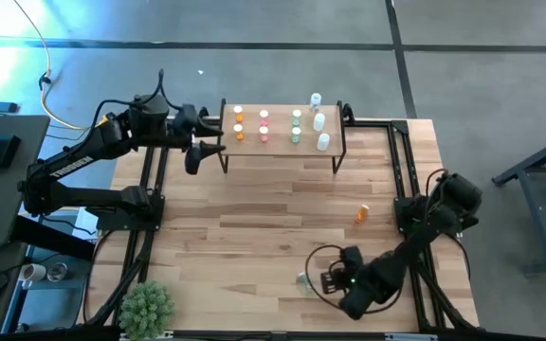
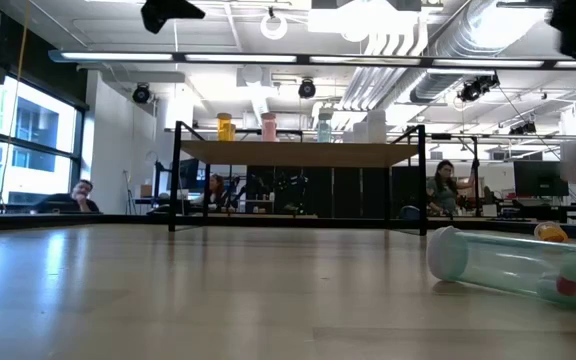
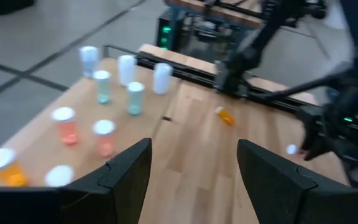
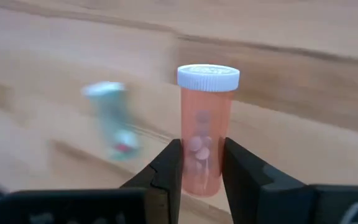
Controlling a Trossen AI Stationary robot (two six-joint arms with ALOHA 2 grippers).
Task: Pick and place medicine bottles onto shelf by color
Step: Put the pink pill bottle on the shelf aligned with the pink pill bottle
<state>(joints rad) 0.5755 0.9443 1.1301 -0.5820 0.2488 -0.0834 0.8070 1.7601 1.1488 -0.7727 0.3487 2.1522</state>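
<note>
Pictured from above, nine o'clock to three. Parked just off the nine o'clock end of the shelf (image 1: 282, 152): left gripper (image 1: 202, 152), fingers (image 3: 126, 174) spread wide, nothing between them.

Set at the table's (image 1: 254, 227) twelve o'clock edge: the shelf itself, a light board on thin black legs. Ranged upright on top, nine to three o'clock, in columns of two, the last of three: orange bottles (image 1: 238, 126), pink bottles (image 1: 263, 127), green bottles (image 1: 296, 127), clear bottles (image 1: 318, 121), all white-capped. Clear column strung out less evenly than the rest, its twelve o'clock member at the board's far edge.

Tucked into the table's seven o'clock corner: plant (image 1: 147, 305).

Left lying on bare wood, at about three o'clock of the table's middle and well apart from the shelf: loose orange bottle (image 1: 362, 214).

Lowered to the table's five o'clock area: right gripper (image 1: 325, 280), clamped narrow on a salmon bottle (image 4: 207, 118), gripped low on the body, cap up, pills visible inside. Left on its side just beside that gripper, at its nine o'clock: tinted bottle (image 1: 303, 280), greenish, something red inside. Whether touched by the gripper, impossible to tell.

Glimpsed beyond the table at tabletop level: people at desks (image 2: 78, 195).
</note>
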